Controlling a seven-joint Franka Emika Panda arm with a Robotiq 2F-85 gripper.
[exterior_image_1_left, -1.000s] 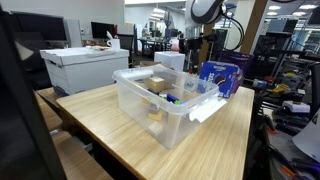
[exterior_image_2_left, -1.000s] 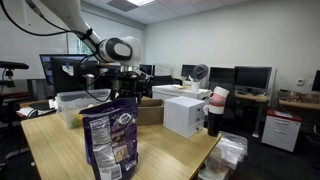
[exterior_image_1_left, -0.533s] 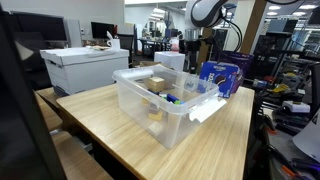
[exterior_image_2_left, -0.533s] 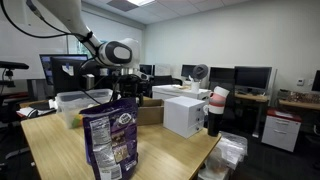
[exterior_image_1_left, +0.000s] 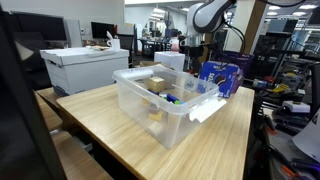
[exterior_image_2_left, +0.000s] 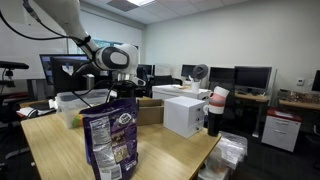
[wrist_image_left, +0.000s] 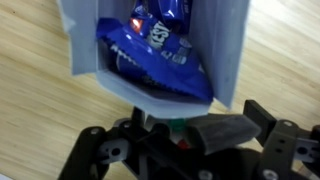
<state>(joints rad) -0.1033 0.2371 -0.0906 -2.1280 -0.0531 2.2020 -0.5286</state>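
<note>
Wrist view: tool (wrist_image_left: 178, 128) sits at the bottom edge of the frame with its fingers spread wide and a grey flap-like piece between them. Directly ahead of it, filling the upper centre, is the blue snack bag (wrist_image_left: 155, 50), framed left and right by a pale grey panel (wrist_image_left: 232, 55), a wall of the open box it lies in. In an exterior view the tool (exterior_image_1_left: 203, 45) hangs just left of the blue snack box (exterior_image_1_left: 222, 75), which stands upright on the worktop (exterior_image_1_left: 100, 125) at the right of the frame, just beside the clear bin (exterior_image_1_left: 160, 105). Tool and bag are apart, with no contact seen. Risks, as judged from here: the bag is glossy, soft and lying inside the open box, so an off-centre touch from one finger could shift it or push it against the box wall. Its crinkled top may fold or slide out of a shallow pinch. A finger could also catch the grey panel and drag it along with the bag. Bag contents look crushable, so a hard squeeze could damage them.
</note>
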